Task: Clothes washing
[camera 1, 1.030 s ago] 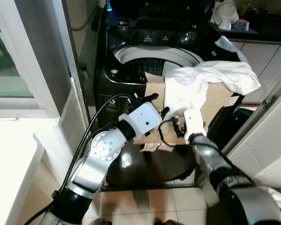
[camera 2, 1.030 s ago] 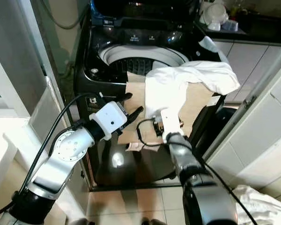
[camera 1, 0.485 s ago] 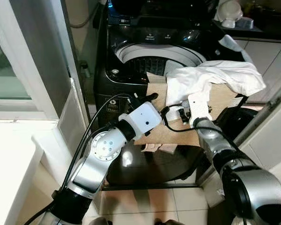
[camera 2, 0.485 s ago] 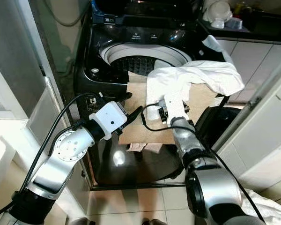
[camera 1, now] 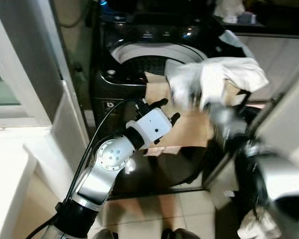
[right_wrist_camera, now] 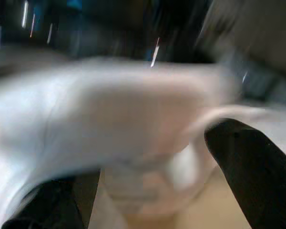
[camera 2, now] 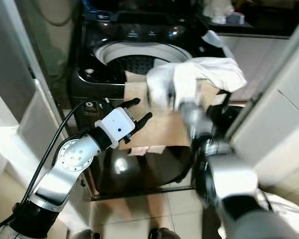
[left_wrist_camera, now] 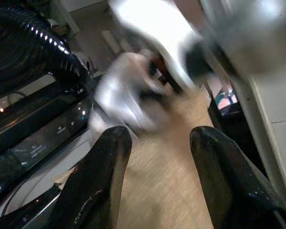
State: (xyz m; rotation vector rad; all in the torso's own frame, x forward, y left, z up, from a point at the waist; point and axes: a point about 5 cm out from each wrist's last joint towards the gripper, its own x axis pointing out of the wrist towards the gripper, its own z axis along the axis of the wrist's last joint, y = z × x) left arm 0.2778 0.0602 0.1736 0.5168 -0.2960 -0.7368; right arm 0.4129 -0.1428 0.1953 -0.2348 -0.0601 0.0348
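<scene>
A white cloth (camera 1: 217, 77) lies heaped on a brown cardboard sheet (camera 1: 189, 130) at the front right of the open top-loading washing machine (camera 1: 139, 54). My right gripper (camera 1: 195, 93) is blurred and sits right against the near side of the cloth. In the right wrist view its black fingers (right_wrist_camera: 250, 164) stand wide apart, open, with the white cloth (right_wrist_camera: 114, 114) close in front of them. My left gripper (camera 1: 168, 110) hovers open over the cardboard's left edge, holding nothing. In its wrist view the fingers (left_wrist_camera: 102, 171) are spread over the cardboard (left_wrist_camera: 162, 176).
A white panel (camera 1: 72, 124) leans at the left of the machine. A pale cabinet door (camera 1: 284, 124) stands close on the right. More white laundry (camera 1: 254, 226) lies on the tiled floor at the bottom right. A black cable (camera 1: 97, 137) loops along my left arm.
My right arm has swung up and forward from the cardboard's front edge to the white cloth, and is still blurred. The left arm has held its place. The camera shifted slightly.
</scene>
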